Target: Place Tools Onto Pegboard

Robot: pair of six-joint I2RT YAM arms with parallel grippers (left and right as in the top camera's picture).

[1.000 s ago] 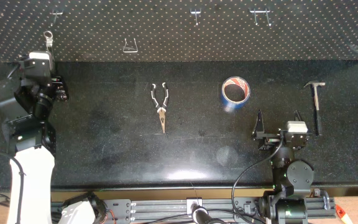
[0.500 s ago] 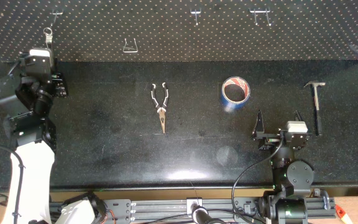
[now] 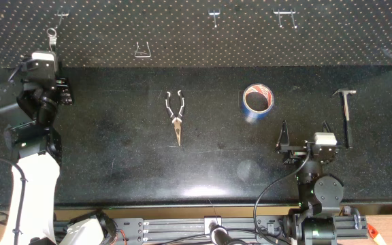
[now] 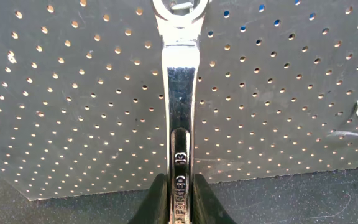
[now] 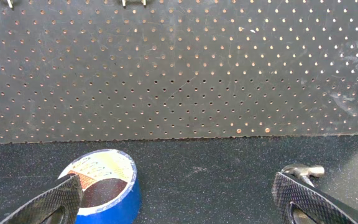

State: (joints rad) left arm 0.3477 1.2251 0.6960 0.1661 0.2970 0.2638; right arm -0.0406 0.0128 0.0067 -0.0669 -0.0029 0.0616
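Gripping the shaft of a wrench (image 4: 180, 124), the left gripper (image 4: 180, 202) has both fingers (image 4: 154, 204) pressed against the tool's lower end. The wrench stands upright against the pegboard (image 3: 196, 34) at the board's left end. Its ring end is at the top, where a bit of wire hook (image 4: 183, 5) shows inside the ring.

The right gripper (image 3: 305, 134) hangs with its jaws spread wide and holds nothing. It sits low over the black table (image 3: 114, 150) on the right side. In the right wrist view, the blue tape roll (image 5: 101, 180) lies just beyond one of its fingertips and the hammer (image 5: 302, 170) just beyond the other. Both rest on the table in front of the board.

Needle-nose pliers (image 3: 176, 114) lie near the middle of the table with their handles towards the pegboard, well apart from either arm. The tape roll sits between the pliers and the hammer. The hammer's head is towards the board.

Three bare hooks are on the pegboard: a wide one (image 3: 142, 51) low down above the pliers, and two (image 3: 214, 13) higher up, towards the right.
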